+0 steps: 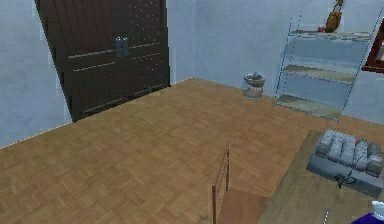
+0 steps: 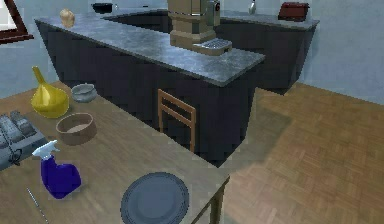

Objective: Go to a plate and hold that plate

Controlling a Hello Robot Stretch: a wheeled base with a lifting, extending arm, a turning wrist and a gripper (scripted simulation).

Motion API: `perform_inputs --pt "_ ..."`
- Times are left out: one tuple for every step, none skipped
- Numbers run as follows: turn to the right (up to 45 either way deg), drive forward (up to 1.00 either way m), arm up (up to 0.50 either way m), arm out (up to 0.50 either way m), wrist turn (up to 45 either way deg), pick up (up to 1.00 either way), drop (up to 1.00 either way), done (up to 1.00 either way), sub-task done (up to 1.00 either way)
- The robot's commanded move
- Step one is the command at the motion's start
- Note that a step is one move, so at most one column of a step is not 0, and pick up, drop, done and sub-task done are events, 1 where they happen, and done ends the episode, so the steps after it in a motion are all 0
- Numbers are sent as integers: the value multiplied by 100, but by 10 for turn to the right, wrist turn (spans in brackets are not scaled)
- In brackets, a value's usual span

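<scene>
A round grey-blue plate (image 2: 155,198) lies flat near the front corner of a wooden table (image 2: 110,150) in the arm side view. A blue spray bottle (image 2: 58,175) stands just left of it. Farther back on the same table are a shallow tan bowl (image 2: 75,126), a yellow flask-shaped vessel (image 2: 48,97) and a small grey cup (image 2: 83,92).
A wooden chair (image 2: 180,115) stands between the table and a dark kitchen counter (image 2: 150,50) carrying a coffee machine (image 2: 195,25). A grey ribbed object (image 1: 350,155) sits on the table's end (image 1: 310,195). Ahead lie open wood floor, a dark double door (image 1: 110,50), a bin (image 1: 255,85) and a shelf unit (image 1: 320,70).
</scene>
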Motion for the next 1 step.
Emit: perform_inputs --pt "0 0 50 0 0 0 0 0 0"
